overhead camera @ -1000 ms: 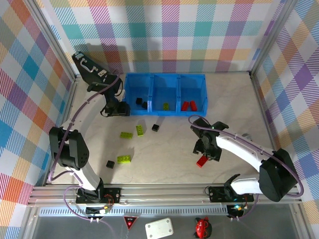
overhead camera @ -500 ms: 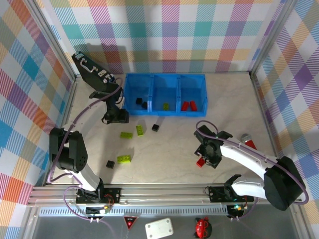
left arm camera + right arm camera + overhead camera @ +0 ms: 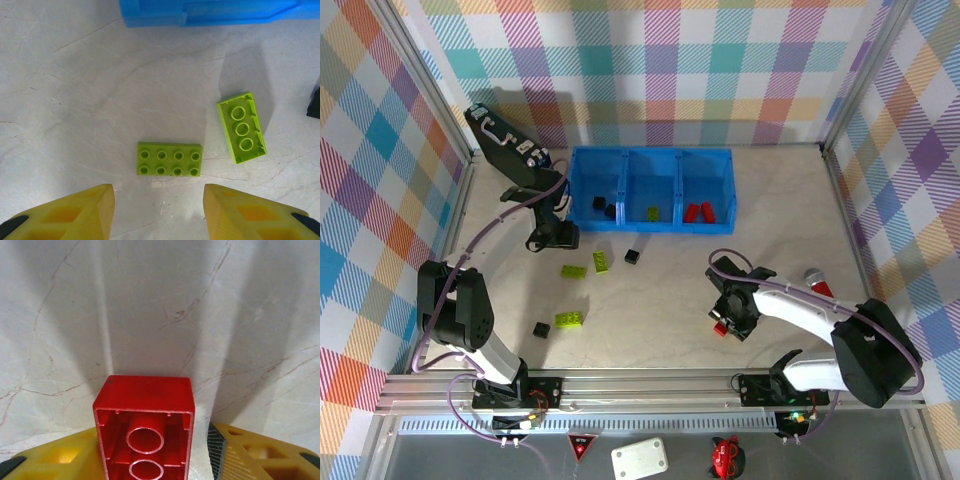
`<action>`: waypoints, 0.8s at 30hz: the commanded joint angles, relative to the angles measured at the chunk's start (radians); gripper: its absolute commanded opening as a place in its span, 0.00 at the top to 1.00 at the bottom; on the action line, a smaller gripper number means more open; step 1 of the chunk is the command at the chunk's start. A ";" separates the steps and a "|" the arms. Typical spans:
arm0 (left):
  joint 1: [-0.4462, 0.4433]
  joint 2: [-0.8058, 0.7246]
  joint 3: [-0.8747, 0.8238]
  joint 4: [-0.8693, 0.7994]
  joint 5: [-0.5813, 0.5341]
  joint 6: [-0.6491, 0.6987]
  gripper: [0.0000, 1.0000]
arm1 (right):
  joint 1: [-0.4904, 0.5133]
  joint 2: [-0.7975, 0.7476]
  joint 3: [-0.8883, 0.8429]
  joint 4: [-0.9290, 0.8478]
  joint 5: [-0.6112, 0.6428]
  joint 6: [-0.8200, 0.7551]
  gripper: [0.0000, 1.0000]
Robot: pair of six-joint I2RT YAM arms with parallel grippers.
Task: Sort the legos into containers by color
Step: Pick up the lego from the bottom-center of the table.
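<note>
At the far left, the left arm rises from its base at the near edge, bends at the elbow and reaches far up the table. Its wrist points down, so the left gripper (image 3: 552, 240) hangs just off the near left corner of the bright blue rectangular plastic tray (image 3: 650, 153). In the left wrist view its yellow fingers (image 3: 75, 212) stand moderately apart and hold nothing. Bare table lies between them, and a lime green flat eight-stud brick (image 3: 170, 159) lies just ahead. A second lime brick (image 3: 242, 128) lies underside up to its right.

The tray's left compartment holds two small black bricks (image 3: 604, 207), the middle one a lime brick (image 3: 652, 213) and the right one two red bricks (image 3: 699, 212). Loose on the table near the tray are a black brick (image 3: 632, 256) and, lower left, another black brick (image 3: 541, 329) beside a third lime brick (image 3: 569, 319).

On the right, the right arm curls from its base out to the side and back inward, elbow low. The right gripper (image 3: 725, 322) is pressed down toward the table, well away from the tray. In the right wrist view its jaws straddle a red hollow-bottomed plastic brick (image 3: 144, 425) — narrow, with the left finger (image 3: 60, 460) against the brick. A thin strip of table shows before the right pad (image 3: 220, 450), so the grip is not closed.
</note>
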 commanded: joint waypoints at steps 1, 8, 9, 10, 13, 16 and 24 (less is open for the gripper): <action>-0.012 -0.024 -0.014 0.005 -0.016 0.023 0.50 | 0.005 0.006 0.006 -0.001 -0.018 0.018 0.48; -0.013 -0.019 -0.025 0.018 -0.009 0.027 0.50 | 0.005 -0.016 0.026 -0.035 -0.002 0.013 0.59; -0.013 -0.018 -0.026 0.019 -0.008 0.028 0.50 | 0.005 -0.022 0.027 -0.037 -0.001 0.015 0.61; -0.013 -0.018 -0.026 0.018 -0.005 0.028 0.50 | 0.005 -0.026 0.029 -0.036 0.001 0.016 0.62; -0.013 -0.021 -0.027 0.024 -0.007 0.027 0.50 | 0.005 -0.043 0.032 -0.040 0.001 0.014 0.65; -0.013 -0.027 -0.030 0.029 -0.015 0.030 0.50 | 0.005 -0.062 0.040 -0.046 0.002 -0.003 0.67; -0.013 -0.036 -0.033 0.038 -0.018 0.034 0.51 | 0.002 -0.077 0.102 -0.079 0.047 -0.113 0.67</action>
